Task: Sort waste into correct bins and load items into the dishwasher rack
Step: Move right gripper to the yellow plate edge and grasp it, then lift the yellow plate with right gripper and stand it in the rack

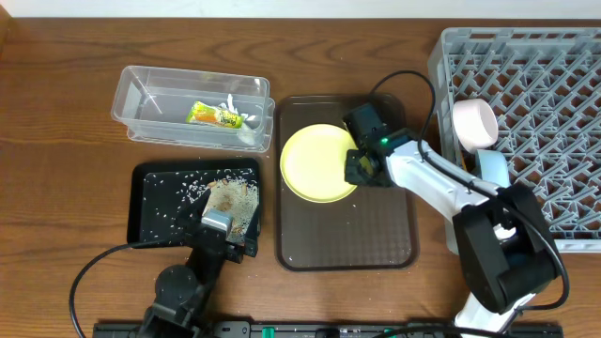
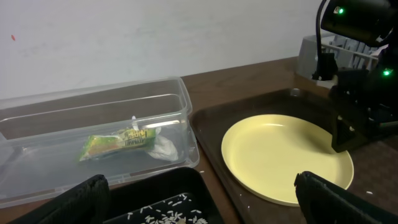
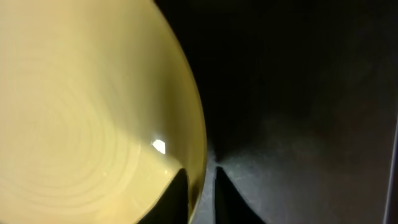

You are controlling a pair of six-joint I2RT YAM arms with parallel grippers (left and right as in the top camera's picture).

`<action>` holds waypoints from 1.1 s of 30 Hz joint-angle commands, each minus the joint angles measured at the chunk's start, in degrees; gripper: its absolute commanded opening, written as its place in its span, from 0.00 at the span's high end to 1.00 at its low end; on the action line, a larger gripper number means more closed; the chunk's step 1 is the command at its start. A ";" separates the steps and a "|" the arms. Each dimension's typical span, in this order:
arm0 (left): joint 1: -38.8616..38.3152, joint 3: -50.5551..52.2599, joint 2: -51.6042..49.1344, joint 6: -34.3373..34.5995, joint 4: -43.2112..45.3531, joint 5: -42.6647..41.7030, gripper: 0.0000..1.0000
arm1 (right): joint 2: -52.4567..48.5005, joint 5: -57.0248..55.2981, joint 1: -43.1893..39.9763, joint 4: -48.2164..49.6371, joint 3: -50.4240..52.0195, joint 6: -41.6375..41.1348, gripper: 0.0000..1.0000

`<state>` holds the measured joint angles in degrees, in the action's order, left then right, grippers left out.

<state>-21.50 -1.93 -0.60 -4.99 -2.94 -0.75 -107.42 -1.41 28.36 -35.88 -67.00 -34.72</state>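
We found the plate (image 1: 319,162) to be round, pale yellow and bare, with faint rings in its glaze and one small glint of light. It lay flat in the upper half of the brown tray (image 1: 347,244), at the middle of the table (image 1: 56,141).

The right gripper (image 1: 360,169) sat at the plate's right edge. Its two fingers (image 3: 177,196) were drawn close together, one inside the rim and one outside, closing on the rim between them.

The left gripper (image 2: 199,186) hung well above the near right corner of the black tray (image 1: 150,221), with its fingers spread wide and nothing between them. That tray held scattered rice (image 1: 192,188) and a brownish heap (image 1: 235,199).

Beyond it stood a clear plastic box (image 1: 150,94) holding a green, yellow and orange wrapper (image 1: 216,115) beside a crumpled white scrap (image 1: 246,127). We could see print on the wrapper, but it was too small to read in any view.

The grey dish rack (image 1: 554,94) stood at the far right, with a pink cup (image 1: 476,122) tipped at its left edge.

Only the right wrist camera showed the rim between the fingers, since from overhead the gripper's body hid it. Only the overhead camera showed the cup and the whole rack. The left wrist camera caught just a corner of the rack, along with a white wall behind the table and green lights on the right arm.
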 commanded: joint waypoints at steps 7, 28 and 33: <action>-0.17 1.70 0.37 -0.98 -1.01 0.28 0.03 | -0.50 -0.11 -0.15 -0.85 0.96 -1.38 0.99; -0.17 1.70 0.37 -0.98 -1.01 0.28 0.03 | 21.94 -9.20 -11.13 -3.56 3.65 6.60 0.99; -0.17 1.70 0.37 -0.98 -1.01 0.28 0.03 | 38.36 -31.45 -15.47 -3.56 3.28 13.31 0.99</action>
<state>-21.50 -1.93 -0.60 -4.97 -2.94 -0.75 -77.08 -14.83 14.48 -39.44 -62.35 -27.51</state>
